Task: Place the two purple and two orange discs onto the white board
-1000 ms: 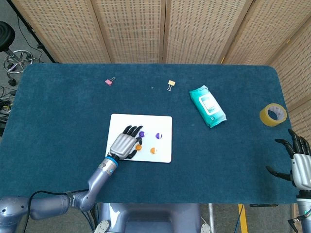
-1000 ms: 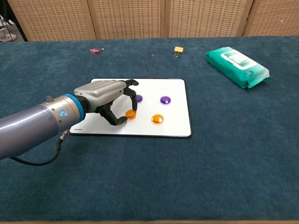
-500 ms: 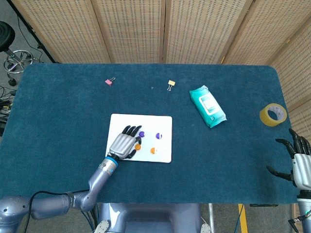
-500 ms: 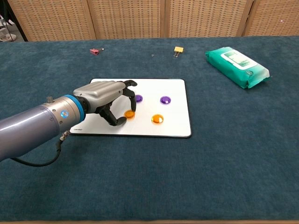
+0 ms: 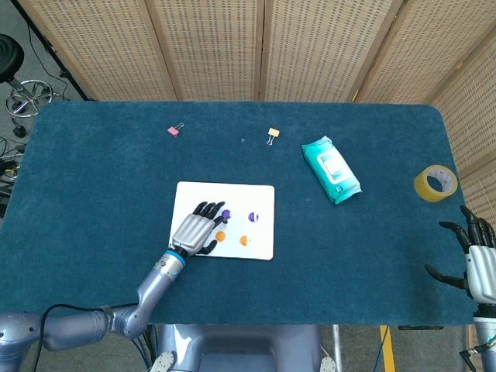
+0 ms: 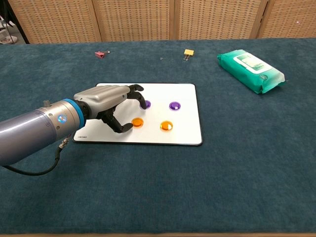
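1. The left hand (image 6: 106, 101) is seen over the left part of the white board (image 6: 185, 133), fingers loosely spread and nothing held between them. Against the earlier frames it has been drawn back slightly toward the board's left edge.
2. The nearer orange disc (image 6: 137, 122), previously partly covered by the fingers, is now fully exposed just beside the fingertips; this is judged a release.
3. The nearer purple disc (image 6: 146, 104) lies just past the fingertips, still partly hidden by them; the second purple disc (image 6: 174, 105) and second orange disc (image 6: 166, 126) lie toward the board's right edge.
4. All four discs rest on the board, so the task is judged complete.
5. The right hand (image 5: 480, 260) is held open off the tabletop's near right corner, unchanged.
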You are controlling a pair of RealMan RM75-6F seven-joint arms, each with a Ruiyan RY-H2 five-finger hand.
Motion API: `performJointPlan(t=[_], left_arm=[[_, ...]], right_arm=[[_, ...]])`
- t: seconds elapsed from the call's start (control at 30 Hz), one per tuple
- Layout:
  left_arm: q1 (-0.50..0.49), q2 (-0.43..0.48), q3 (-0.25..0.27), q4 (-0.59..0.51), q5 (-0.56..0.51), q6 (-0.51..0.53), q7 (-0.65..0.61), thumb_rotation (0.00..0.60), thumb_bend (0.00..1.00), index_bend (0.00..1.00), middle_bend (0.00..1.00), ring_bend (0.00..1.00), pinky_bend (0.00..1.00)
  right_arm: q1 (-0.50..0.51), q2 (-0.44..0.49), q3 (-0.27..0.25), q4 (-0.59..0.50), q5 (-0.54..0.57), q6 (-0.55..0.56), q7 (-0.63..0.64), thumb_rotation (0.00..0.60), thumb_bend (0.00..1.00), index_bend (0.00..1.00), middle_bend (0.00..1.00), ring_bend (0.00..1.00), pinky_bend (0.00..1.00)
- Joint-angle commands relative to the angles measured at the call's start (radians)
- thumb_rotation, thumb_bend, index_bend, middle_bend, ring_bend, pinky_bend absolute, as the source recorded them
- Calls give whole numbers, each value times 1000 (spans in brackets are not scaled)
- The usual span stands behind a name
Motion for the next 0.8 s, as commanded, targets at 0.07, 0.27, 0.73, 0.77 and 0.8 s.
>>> performJointPlan(t=[0.07, 0.27, 0.73, 0.77, 0.8], left_arm=[[17, 36, -2, -45, 38, 30, -46, 600, 405, 210, 0, 0, 0], [90, 176, 9, -187, 169, 162, -150, 600, 393, 10, 0, 0, 0], [382, 558, 127, -335, 377, 541, -322, 600, 51, 0, 0, 0, 0], [408, 579, 139, -334, 379, 562, -342, 600, 37, 0, 0, 0, 0], [427, 592, 147, -331, 381, 579, -359, 600, 29, 0, 0, 0, 0]], right_arm=[[0, 0, -1, 0, -2, 0, -2, 600, 92, 241, 0, 0, 0], [-1, 2, -3, -7, -14, 10, -8, 600, 92, 234, 0, 0, 0], [-4, -1, -10, -35, -88, 72, -67, 600, 0, 0, 0, 0, 0], [-5, -2, -9, -38, -90, 79, -80, 600, 0, 0, 0, 0, 0], [-6, -3, -9, -41, -92, 83, -89, 600, 0, 0, 0, 0, 0]])
